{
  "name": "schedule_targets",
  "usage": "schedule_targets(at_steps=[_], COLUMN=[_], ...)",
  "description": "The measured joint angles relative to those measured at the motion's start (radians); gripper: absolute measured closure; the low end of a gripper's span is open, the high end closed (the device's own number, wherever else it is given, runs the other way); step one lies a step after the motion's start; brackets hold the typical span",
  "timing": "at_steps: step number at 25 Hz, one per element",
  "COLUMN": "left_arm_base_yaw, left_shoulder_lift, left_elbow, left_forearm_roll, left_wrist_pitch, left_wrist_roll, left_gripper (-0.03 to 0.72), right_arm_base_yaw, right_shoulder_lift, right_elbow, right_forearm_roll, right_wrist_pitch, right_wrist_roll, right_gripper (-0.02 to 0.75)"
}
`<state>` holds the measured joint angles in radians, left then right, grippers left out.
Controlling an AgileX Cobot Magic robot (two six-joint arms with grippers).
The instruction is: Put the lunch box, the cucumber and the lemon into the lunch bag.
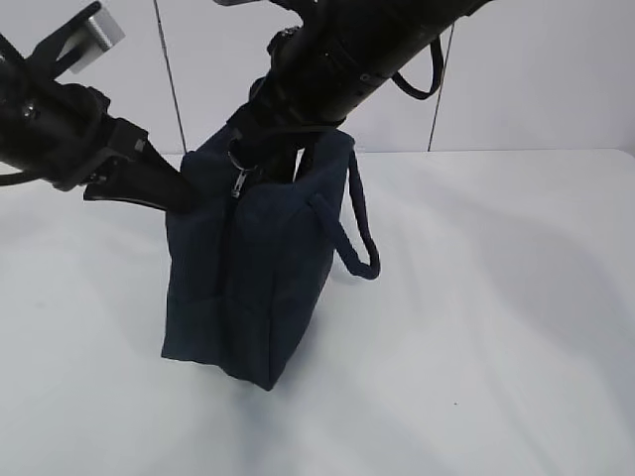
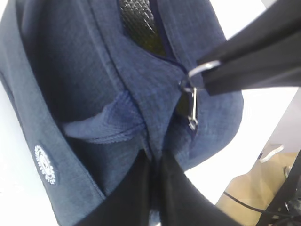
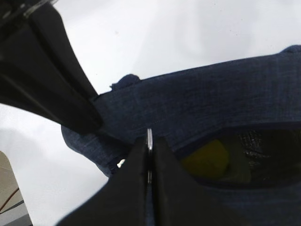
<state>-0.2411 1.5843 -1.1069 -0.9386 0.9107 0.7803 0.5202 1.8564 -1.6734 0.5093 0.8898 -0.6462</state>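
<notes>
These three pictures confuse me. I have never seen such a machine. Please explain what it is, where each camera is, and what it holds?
It is a robot with two black arms. One camera watches from outside; one sits on each wrist. A navy lunch bag stands on a white table. The left gripper is shut on the bag's fabric. The right gripper is shut on the zipper's silver ring. Through the opening, a yellow lemon shows inside.

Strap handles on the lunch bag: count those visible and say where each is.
1. One strap handle loops down the lunch bag's right side.
</notes>
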Motion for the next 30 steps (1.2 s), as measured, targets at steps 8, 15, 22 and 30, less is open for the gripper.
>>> schedule_targets(at_steps=[8, 15, 22, 30], left_arm_base_yaw=[0.0, 0.0, 0.0, 0.0], left_shoulder_lift=[0.0, 0.0, 0.0, 0.0], left_elbow=[0.069, 0.073, 0.079, 0.079], left_forearm_roll=[-0.047, -0.12, -0.2, -0.23], left_wrist_pitch=[-0.066, -0.108, -0.123, -0.131], left_wrist_roll=[0.015, 0.019, 0.07, 0.09], left_gripper=[0.694, 0.694, 0.694, 0.694], right_arm_base_yaw=[0.0, -0.007, -0.008, -0.008], right_shoulder_lift=[0.002, 0.002, 0.002, 0.002], right_elbow=[0.0, -0.047, -0.059, -0.086], right_forearm_roll=[0.075, 0.126, 0.126, 0.111], right_wrist_pitch=[0.004, 0.107, 0.107, 0.058], right_wrist_roll=[-0.064, -0.193, -0.228, -0.247], right_gripper=[0.73, 0.73, 0.73, 0.73])
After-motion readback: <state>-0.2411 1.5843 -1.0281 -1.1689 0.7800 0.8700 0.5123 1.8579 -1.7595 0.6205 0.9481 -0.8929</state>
